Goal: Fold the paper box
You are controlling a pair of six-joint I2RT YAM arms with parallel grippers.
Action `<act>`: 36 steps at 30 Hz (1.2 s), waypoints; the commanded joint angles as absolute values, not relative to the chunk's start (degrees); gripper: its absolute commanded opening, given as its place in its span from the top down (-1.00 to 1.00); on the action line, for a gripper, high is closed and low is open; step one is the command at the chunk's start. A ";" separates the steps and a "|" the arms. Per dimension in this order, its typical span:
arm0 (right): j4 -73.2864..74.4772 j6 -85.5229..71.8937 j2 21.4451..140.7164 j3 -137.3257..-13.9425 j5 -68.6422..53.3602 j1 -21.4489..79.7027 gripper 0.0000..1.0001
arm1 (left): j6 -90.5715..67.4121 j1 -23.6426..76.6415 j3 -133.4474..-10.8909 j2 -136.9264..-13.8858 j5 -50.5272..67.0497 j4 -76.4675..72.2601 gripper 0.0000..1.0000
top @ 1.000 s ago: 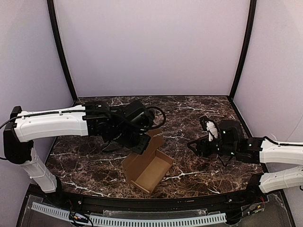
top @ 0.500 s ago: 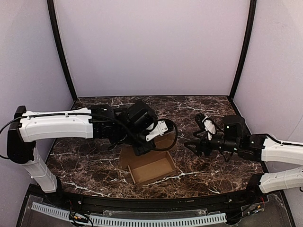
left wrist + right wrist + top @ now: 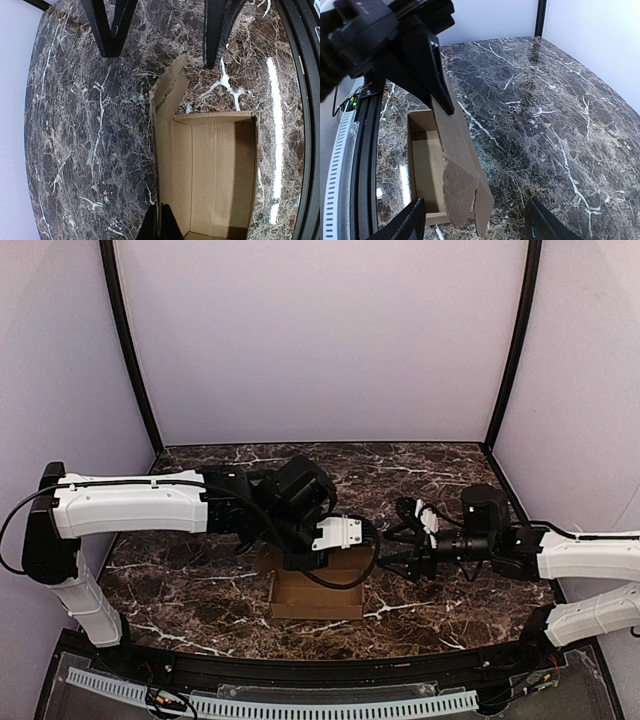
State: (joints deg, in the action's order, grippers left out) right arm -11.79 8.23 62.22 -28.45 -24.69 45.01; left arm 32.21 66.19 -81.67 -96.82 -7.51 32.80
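Note:
The paper box (image 3: 318, 592) is a brown cardboard tray lying open side up near the table's front edge. In the left wrist view the box (image 3: 215, 170) has its tall far wall standing, with a tabbed flap (image 3: 169, 92) at its top end. My left gripper (image 3: 160, 227) is shut on the top edge of that far wall; it also shows in the top view (image 3: 303, 560) and in the right wrist view (image 3: 434, 75). My right gripper (image 3: 386, 548) is open and empty, just right of the box, its fingers (image 3: 412, 220) spread either side of the flap end (image 3: 462, 192).
The dark marble table (image 3: 430, 470) is walled by pale panels at the back and sides. A black rail (image 3: 300, 680) runs along the front edge, close to the box's near wall. The right gripper's open fingers (image 3: 107, 25) stand just beyond the flap in the left wrist view.
The left gripper has turned the box from a diagonal to square with the front edge. The right gripper has moved left up to the box's right end.

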 commanded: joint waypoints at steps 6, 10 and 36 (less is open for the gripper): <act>-17.01 9.24 65.34 -25.13 -27.22 44.56 -0.26 | 34.80 65.61 -83.08 -97.96 -5.39 34.10 0.99; -20.38 8.04 65.98 -22.67 -26.70 44.51 -0.22 | 34.24 65.57 -83.18 -97.57 -5.07 33.98 0.99; -21.41 10.12 67.76 -23.13 -25.38 44.79 0.69 | 31.91 65.57 -84.48 -95.70 -4.21 34.01 0.99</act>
State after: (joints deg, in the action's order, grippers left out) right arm -20.75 10.39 67.02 -22.20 -24.49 44.97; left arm 32.97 65.78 -83.64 -97.91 -3.99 33.34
